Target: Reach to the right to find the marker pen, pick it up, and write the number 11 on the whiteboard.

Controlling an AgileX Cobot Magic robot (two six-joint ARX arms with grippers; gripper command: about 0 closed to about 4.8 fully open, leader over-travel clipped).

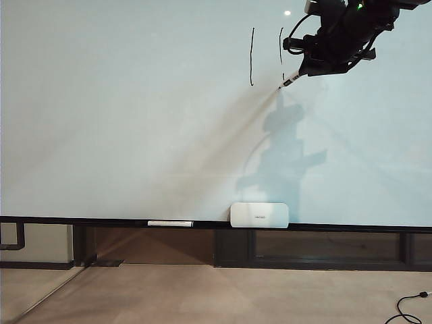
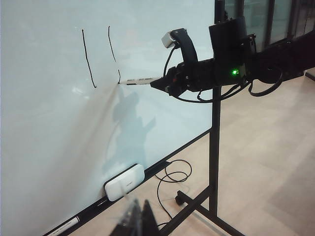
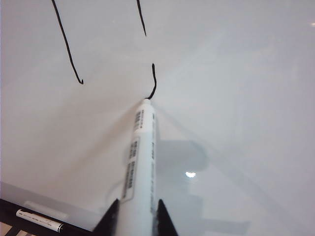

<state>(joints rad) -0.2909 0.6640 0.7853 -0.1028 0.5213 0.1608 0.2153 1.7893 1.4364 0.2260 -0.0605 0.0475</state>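
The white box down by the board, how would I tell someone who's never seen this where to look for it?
Start with the big pale whiteboard and follow it down to the black rail along its bottom edge. The small white box with rounded corners stands on that rail, below the pen held by the right gripper. Its neighbour on the rail, a thin white stick, lies flat and is far slimmer.
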